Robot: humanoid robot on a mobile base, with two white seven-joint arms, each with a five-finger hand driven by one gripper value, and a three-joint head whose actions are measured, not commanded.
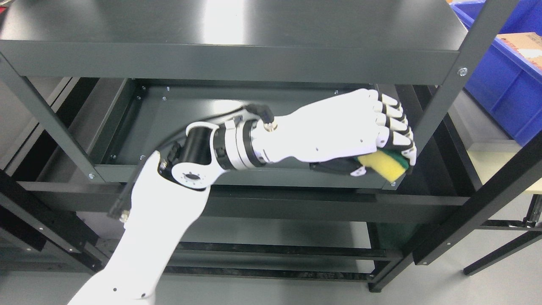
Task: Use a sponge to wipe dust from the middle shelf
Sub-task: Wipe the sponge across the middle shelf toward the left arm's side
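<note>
My left hand [391, 146] reaches in under the top shelf, its fingers curled around a yellow sponge with a green scouring side [386, 164]. The hand and sponge are at the front right corner of the dark grey middle shelf [169, 123], with the sponge at the shelf's front rim. I cannot tell whether the sponge presses on the surface. The white forearm runs from the lower left across the shelf front. The right arm does not show.
The top shelf [237, 34] overhangs the hand. A slanted upright post [449, 89] stands just right of the hand. A lower shelf [271, 233] lies beneath. A blue bin [504, 80] with a cardboard box sits at the upper right.
</note>
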